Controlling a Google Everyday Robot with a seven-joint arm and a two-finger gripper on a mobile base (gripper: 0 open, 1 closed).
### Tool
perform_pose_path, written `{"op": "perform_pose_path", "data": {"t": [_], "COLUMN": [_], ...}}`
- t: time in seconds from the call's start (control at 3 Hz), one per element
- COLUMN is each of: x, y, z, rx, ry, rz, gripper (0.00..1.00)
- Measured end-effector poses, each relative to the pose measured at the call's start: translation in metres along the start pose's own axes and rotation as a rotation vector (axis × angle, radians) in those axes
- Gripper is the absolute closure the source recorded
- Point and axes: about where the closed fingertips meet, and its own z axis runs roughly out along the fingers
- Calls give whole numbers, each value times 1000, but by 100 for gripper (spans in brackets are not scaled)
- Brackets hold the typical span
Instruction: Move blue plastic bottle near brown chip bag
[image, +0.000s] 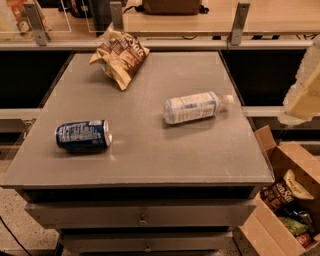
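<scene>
The blue plastic bottle (194, 107) lies on its side right of the middle of the grey table (150, 160), its white cap pointing right. The brown chip bag (120, 54) lies crumpled at the table's far left edge, well apart from the bottle. My gripper (302, 96) shows as a pale cream shape at the right edge of the view, beyond the table's right side and to the right of the bottle, touching nothing.
A dark blue soda can (83, 135) lies on its side at the front left of the table. An open cardboard box (286, 200) with snack packets stands on the floor at the lower right. Desks and a rail run behind the table.
</scene>
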Motion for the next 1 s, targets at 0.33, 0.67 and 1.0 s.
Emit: {"op": "perform_pose_path", "data": {"t": [0.33,0.67,1.0], "x": [0,-2,-2], "y": [0,2,2], "z": [0,1,1], "rx": [0,-18,-18], "ry": [0,35,36], "rz": [0,-29,-31], "gripper": [0,0,0]}}
